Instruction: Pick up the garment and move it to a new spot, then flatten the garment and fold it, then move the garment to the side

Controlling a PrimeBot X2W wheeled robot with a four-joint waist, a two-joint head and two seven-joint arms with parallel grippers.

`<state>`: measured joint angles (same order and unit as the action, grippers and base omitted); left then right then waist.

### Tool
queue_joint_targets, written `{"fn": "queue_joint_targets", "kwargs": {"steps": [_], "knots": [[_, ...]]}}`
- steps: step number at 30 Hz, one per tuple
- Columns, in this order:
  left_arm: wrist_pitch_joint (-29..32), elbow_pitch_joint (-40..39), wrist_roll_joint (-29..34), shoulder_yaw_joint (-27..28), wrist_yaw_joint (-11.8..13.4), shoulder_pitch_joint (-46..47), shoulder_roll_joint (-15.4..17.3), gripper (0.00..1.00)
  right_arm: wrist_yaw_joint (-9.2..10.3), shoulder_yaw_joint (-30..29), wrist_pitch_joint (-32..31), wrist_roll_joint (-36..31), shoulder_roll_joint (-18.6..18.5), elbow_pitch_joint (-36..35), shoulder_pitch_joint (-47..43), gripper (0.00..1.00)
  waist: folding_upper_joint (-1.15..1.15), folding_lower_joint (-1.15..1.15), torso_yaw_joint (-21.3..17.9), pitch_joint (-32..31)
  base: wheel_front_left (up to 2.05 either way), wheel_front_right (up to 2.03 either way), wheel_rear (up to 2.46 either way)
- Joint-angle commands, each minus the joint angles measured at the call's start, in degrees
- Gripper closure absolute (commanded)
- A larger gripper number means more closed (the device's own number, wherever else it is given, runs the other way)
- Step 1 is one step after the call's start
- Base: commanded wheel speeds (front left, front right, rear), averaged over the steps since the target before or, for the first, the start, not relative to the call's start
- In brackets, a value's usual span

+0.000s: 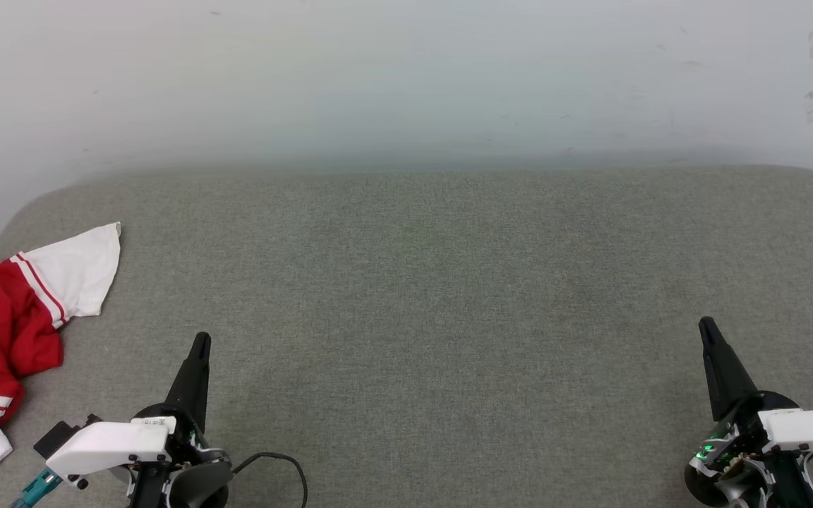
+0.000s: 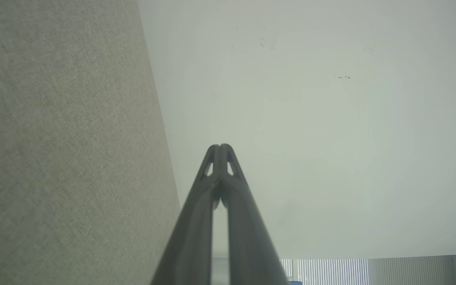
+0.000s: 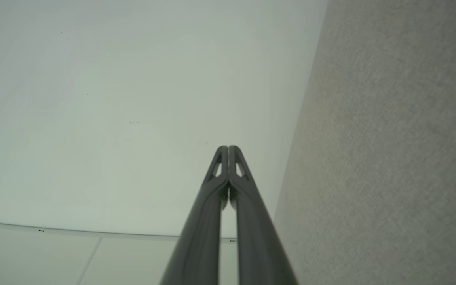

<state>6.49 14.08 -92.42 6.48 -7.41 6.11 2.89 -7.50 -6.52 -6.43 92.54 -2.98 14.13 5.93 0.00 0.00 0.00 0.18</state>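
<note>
The garment (image 1: 4, 324) lies crumpled at the far left edge of the grey padded surface (image 1: 435, 310): red body, white sleeves with red stripes, partly cut off by the head view's left border. My left gripper (image 1: 200, 343) hovers at the lower left, shut and empty, a short way right of the garment and apart from it. At the lower right, my right gripper (image 1: 707, 327) is also shut and empty. The wrist views show each pair of tips pressed together, the left gripper (image 2: 220, 147) and the right gripper (image 3: 228, 148), both pointing toward the pale wall.
A white wall (image 1: 406, 77) rises behind the grey surface, whose rounded far corners show at left and right. A black cable (image 1: 279, 462) loops by the left wrist. Vertical blinds (image 2: 331, 271) appear low in the left wrist view.
</note>
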Motion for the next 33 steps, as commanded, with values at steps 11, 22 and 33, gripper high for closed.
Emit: {"fn": "queue_joint_targets", "kwargs": {"steps": [11, 22, 33], "knots": [[0.3, 0.0, 0.0, 0.2, -0.2, 0.4, -0.1, 1.0, 0.02, 0.1, -0.1, -0.3, 0.2, 0.0, 0.7, 1.0, 0.0, 0.0, 0.0, 0.0, 0.0, 0.0, 0.0], [0.3, 0.0, 0.0, 0.2, -0.2, 0.4, -0.1, 1.0, 0.02, 0.1, -0.1, -0.3, 0.2, 0.0, 0.7, 1.0, 0.0, 0.0, 0.0, 0.0, 0.0, 0.0, 0.0], [-1.0, 0.5, 0.2, -1.4, 0.0, -0.7, -0.1, 0.0, 0.01, 0.6, 1.0, -0.5, 0.0, 0.2, -1.3, 0.0, 0.0, 0.0, 0.0, 0.0, 0.0, 0.0, 0.0]]}}
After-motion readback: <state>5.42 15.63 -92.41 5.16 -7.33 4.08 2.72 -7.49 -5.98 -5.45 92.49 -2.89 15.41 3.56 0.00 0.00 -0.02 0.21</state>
